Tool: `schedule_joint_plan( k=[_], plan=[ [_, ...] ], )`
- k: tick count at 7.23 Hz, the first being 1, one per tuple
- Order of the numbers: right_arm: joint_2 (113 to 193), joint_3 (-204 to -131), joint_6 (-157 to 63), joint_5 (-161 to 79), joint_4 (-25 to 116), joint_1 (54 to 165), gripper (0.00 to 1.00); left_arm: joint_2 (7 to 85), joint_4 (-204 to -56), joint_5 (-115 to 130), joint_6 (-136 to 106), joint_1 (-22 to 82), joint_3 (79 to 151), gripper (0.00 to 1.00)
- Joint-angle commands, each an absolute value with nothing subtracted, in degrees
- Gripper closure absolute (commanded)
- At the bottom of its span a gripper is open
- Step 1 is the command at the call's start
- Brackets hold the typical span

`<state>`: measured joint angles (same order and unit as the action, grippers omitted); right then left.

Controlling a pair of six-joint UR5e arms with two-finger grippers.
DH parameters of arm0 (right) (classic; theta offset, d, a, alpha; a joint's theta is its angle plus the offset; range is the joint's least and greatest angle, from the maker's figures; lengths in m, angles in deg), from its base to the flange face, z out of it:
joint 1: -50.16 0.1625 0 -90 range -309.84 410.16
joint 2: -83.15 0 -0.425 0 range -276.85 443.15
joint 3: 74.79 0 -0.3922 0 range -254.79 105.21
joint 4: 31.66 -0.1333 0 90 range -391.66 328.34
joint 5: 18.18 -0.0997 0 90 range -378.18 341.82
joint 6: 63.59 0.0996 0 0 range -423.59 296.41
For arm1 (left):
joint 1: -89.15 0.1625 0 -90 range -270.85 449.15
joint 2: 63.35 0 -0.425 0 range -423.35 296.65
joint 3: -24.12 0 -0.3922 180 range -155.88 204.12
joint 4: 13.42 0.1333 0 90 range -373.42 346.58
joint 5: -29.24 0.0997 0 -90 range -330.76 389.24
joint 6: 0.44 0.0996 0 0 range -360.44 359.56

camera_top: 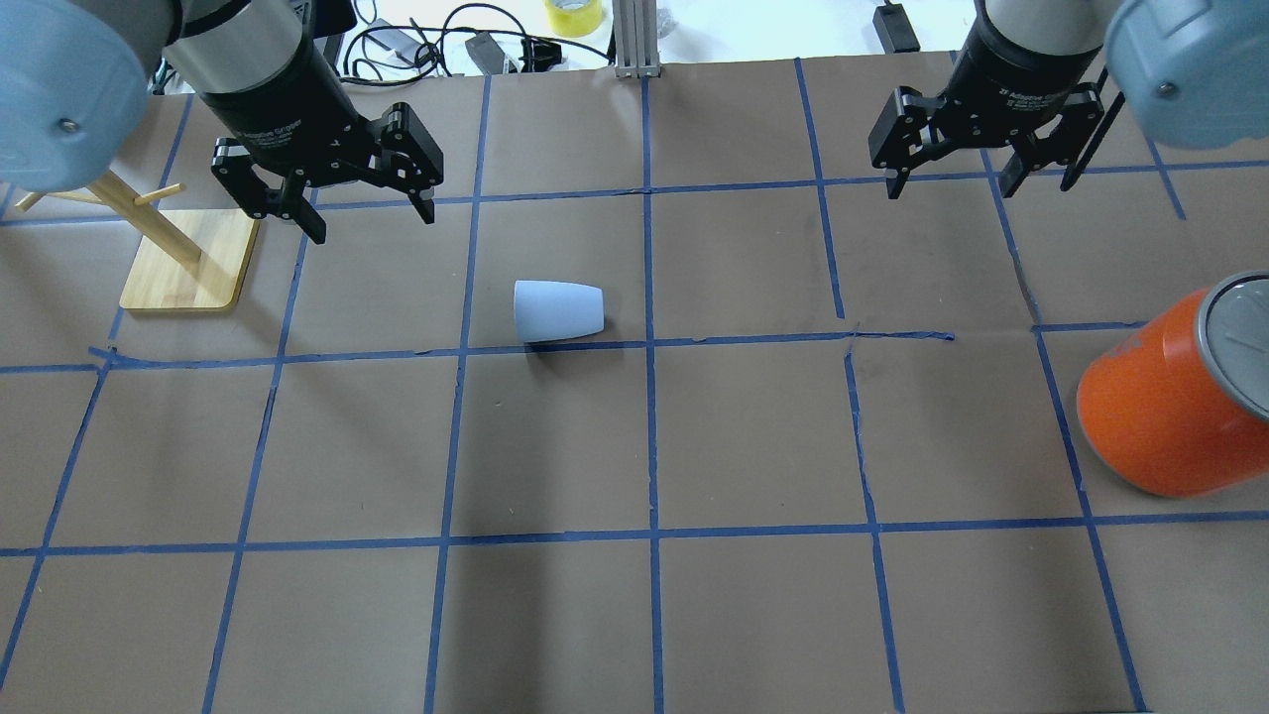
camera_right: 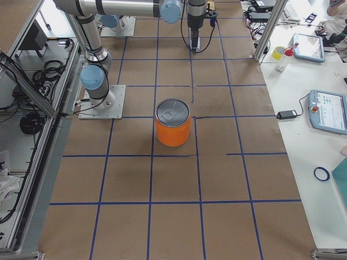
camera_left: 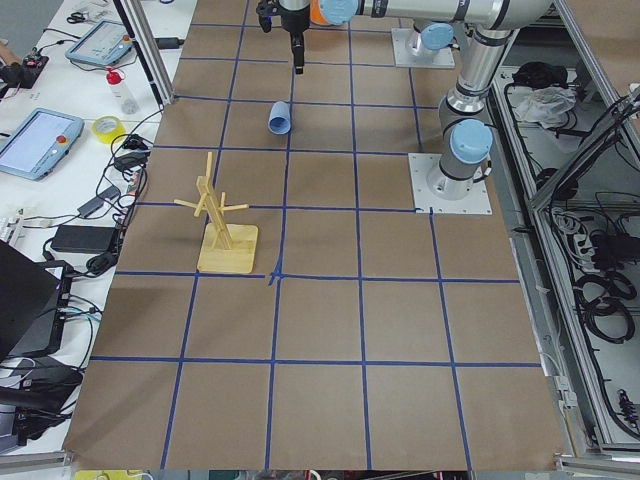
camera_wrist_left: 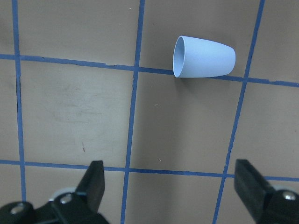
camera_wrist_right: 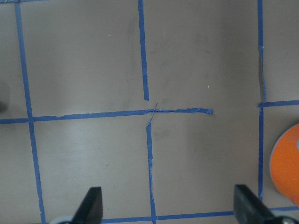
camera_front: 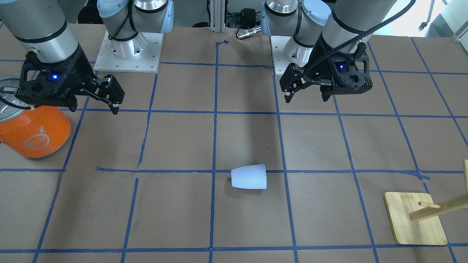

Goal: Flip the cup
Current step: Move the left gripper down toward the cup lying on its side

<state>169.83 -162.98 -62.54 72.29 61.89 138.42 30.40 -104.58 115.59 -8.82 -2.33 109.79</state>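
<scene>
Cup (camera_top: 558, 311) on side left of centre, untouched; left gripper (camera_top: 372, 220), right gripper (camera_top: 950, 186) wide open, empty. Flip pending.

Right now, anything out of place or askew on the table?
The cup lies on its side, mouth toward the robot's left, rather than standing. A blue tape strip is torn and crooked where grid lines meet. The orange can stands upright.
</scene>
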Motion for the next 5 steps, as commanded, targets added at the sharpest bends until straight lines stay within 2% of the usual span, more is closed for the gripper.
schedule_joint_plan(
  k=[1,5],
  plan=[
    [169.8,-163.0,-62.5,72.4,61.9,138.5,0.00,33.5,-100.5,114.8,-8.7,-2.3,109.8,0.00],
    [169.8,-163.0,-62.5,73.1,61.9,138.5,0.00,44.6,-93.7,108.0,-1.4,-1.5,110.2,0.00]
  ],
)
